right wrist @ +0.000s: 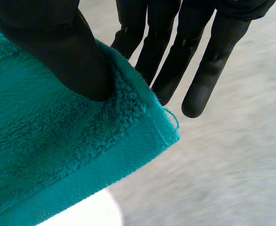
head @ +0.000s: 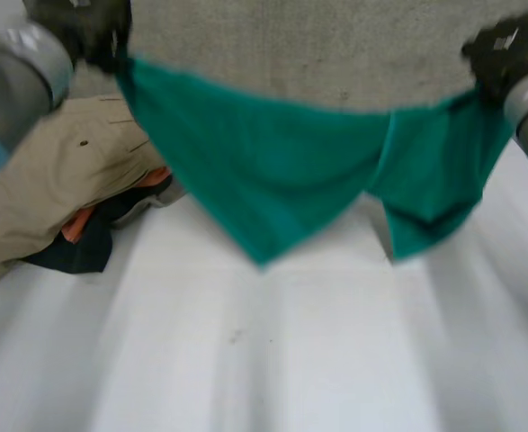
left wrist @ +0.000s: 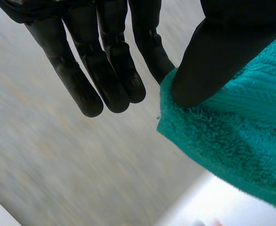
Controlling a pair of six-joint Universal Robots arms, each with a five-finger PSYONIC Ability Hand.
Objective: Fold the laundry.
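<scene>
Heaped at middle left on the white table (head: pixel 272 360): a pile of clothes (head: pixel 57 180), beige on top. Upper left: pinching one corner of the green towel (head: pixel 272 171) between thumb and a finger of the left hand (head: pixel 88 31), other fingers straight. Sagging across the upper middle, lifted above the table. Upper right: same pinch by the right hand (head: pixel 506 54) on the opposite corner. Apparently spreading out before a fold. Next, probably: pull taut, lower flat.
</scene>
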